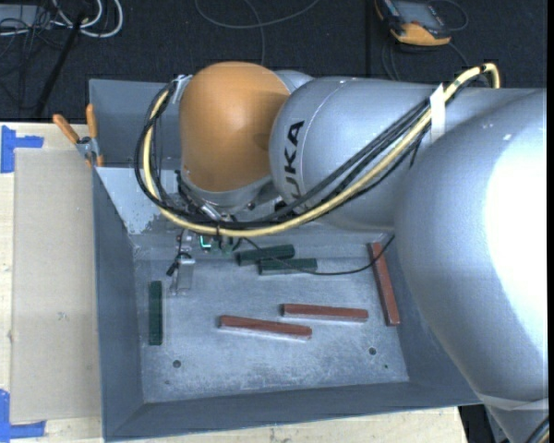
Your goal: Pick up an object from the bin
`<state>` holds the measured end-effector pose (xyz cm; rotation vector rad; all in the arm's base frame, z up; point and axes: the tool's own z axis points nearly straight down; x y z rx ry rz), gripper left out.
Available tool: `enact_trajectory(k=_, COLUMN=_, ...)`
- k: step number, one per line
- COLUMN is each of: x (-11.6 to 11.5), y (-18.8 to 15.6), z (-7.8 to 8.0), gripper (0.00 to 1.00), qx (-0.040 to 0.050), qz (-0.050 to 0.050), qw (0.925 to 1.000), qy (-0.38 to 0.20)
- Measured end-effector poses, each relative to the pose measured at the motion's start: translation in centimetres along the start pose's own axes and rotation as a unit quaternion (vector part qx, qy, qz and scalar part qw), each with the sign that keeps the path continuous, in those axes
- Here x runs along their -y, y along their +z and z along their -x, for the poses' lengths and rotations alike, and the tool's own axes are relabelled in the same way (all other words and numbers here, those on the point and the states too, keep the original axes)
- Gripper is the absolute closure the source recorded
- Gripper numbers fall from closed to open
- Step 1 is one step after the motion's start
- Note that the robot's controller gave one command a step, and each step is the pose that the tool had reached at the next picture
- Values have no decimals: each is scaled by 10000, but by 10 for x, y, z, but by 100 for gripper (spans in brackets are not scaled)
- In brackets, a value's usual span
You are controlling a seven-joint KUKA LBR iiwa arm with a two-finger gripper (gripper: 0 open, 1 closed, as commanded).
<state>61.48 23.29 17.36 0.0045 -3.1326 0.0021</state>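
Observation:
My gripper (181, 277) hangs low over the left part of the bin floor, under the orange wrist cover. A dark green bar (154, 312) lies upright in the picture just below and left of it, apart from it. To its right lie two dark green bars (277, 259) side by side, partly under the wrist. Nothing shows between the gripper and the floor.
Two red-brown bars (263, 327) (324, 313) lie flat mid-bin, end to end and slightly offset. A third red-brown bar (384, 282) leans along the right wall. The big silver arm covers the bin's right and back; cables loop round the wrist.

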Motion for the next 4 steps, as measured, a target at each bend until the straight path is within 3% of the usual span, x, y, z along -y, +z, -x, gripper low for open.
enact_trajectory(k=1, x=82, y=81, z=-32, gripper=0, qx=-2, qz=-18, qw=9979, qy=651)
enact_trajectory(k=2, x=132, y=107, z=-80, gripper=0, qx=-2, qz=-14, qw=9980, qy=628)
enact_trajectory(k=3, x=129, y=105, z=-77, gripper=100, qx=36, qz=12, qw=9980, qy=631)
enact_trajectory(k=4, x=157, y=-104, z=-60, gripper=100, qx=89, qz=1, qw=9940, qy=-1090)
